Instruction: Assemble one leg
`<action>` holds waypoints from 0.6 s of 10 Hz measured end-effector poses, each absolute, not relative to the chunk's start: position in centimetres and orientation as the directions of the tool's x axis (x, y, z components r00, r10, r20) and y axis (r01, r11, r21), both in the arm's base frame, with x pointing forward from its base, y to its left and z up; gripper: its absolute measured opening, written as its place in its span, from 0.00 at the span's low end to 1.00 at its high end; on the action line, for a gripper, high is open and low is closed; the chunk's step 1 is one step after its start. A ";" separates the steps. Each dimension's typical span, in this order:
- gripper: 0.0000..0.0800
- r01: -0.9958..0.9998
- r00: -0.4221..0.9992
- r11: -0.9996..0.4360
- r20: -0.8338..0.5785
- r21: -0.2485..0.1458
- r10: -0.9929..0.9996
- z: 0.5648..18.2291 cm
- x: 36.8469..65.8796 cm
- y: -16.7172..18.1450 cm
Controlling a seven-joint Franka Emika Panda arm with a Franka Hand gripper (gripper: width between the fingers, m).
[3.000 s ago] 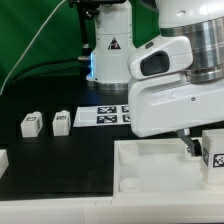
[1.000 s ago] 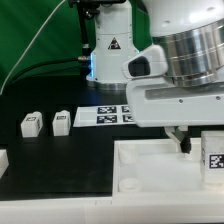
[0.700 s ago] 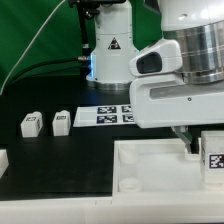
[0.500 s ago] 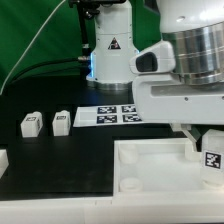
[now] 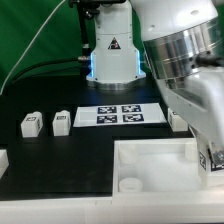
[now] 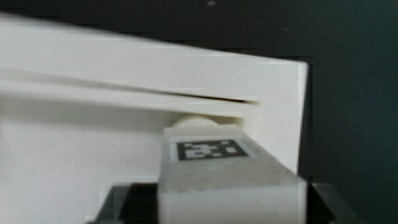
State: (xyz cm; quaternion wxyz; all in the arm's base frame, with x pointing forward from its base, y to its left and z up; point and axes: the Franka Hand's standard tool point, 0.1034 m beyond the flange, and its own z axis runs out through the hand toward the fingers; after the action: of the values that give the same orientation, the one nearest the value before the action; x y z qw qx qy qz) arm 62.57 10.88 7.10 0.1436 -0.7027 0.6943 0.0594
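Note:
My gripper is shut on a leg, a small white block with a black-and-white tag facing the wrist camera. The dark fingers press its two sides. The leg's far end sits at the corner of the large white rimmed panel, close to a round socket there; I cannot tell whether it is seated. In the exterior view the gripper is at the right edge over the panel's right corner, mostly hidden by the arm. Two more legs stand at the left.
The marker board lies behind the panel. Another white block stands just right of it, beside the arm. A white part shows at the left edge. The robot base stands at the back.
The arm has swung and tilted toward the exterior view's right, uncovering the whole marker board. The gripper with the leg is still at the panel's right corner and sits lower.

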 end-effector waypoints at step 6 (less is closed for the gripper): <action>0.47 -0.854 0.514 -0.484 -0.168 -0.190 -0.841 7.5 62.7 11.2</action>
State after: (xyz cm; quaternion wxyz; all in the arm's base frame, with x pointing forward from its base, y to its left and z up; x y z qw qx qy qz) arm 62.66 11.24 7.46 0.1251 -0.8611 0.4921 0.0261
